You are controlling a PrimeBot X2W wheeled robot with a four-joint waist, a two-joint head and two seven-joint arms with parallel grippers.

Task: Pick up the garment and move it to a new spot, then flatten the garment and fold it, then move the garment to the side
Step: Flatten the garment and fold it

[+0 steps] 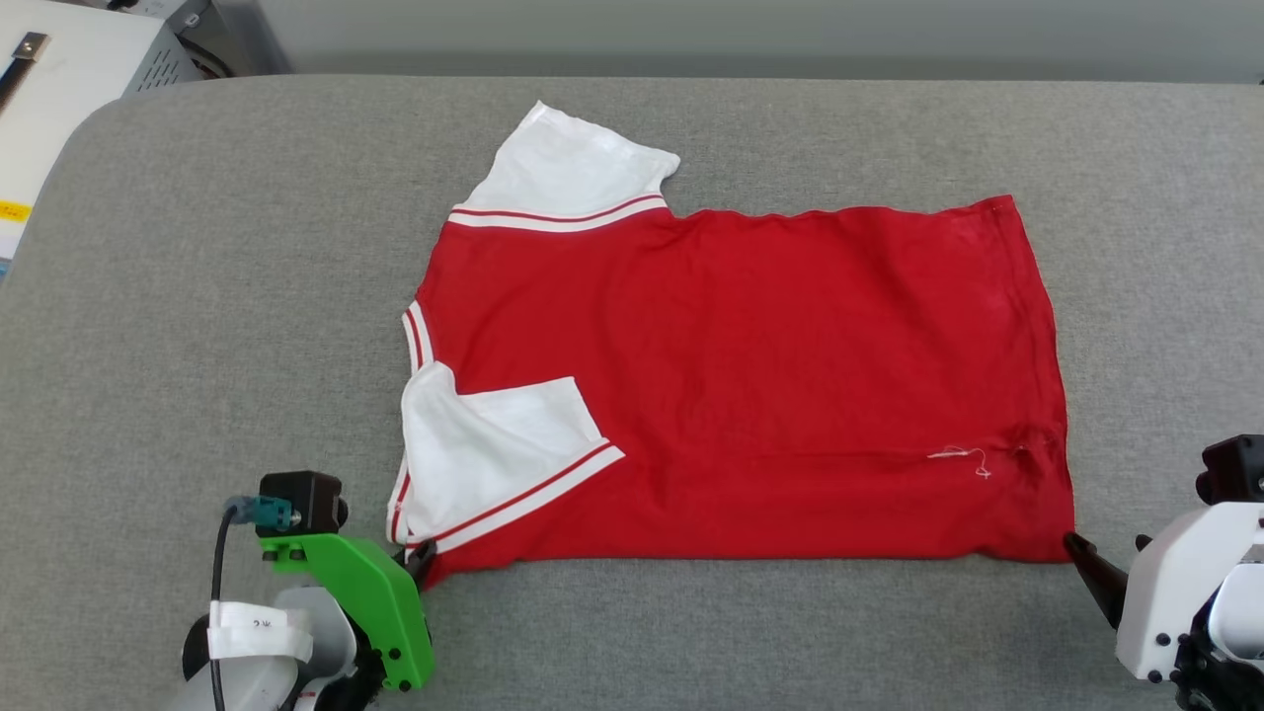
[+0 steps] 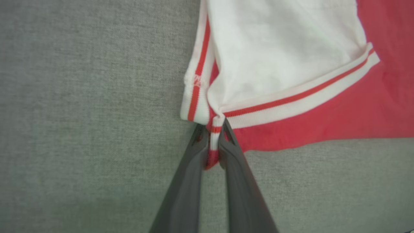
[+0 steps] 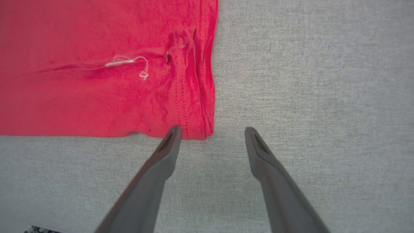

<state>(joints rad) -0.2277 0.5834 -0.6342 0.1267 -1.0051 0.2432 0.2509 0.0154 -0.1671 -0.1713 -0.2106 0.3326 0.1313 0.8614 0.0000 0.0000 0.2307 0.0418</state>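
Found red T-shirt (image 1: 750, 385) spread flat in the middle of the grey cloth-covered desk (image 1: 197, 296), neck end toward the robot's left, hem toward its right. Noted far white sleeve (image 1: 568, 168) lying out on the desk and near white sleeve (image 1: 494, 444) folded onto the red body, striped trim showing on both. Recorded left tool (image 2: 212, 126) closed to a narrow gap, pinching the near corner of the T-shirt at the striped trim. Recorded right tool (image 3: 212, 128) spread wide, gripping nothing, one fingertip at the near edge by the hem corner. Observed loose white thread (image 3: 129, 61) on the red cloth close to that corner. Logged white tag (image 1: 252, 632) on the left arm, marks too small to read; likewise yellow label (image 1: 12, 210) on the pale box (image 1: 69, 79) beyond the desk's left corner.
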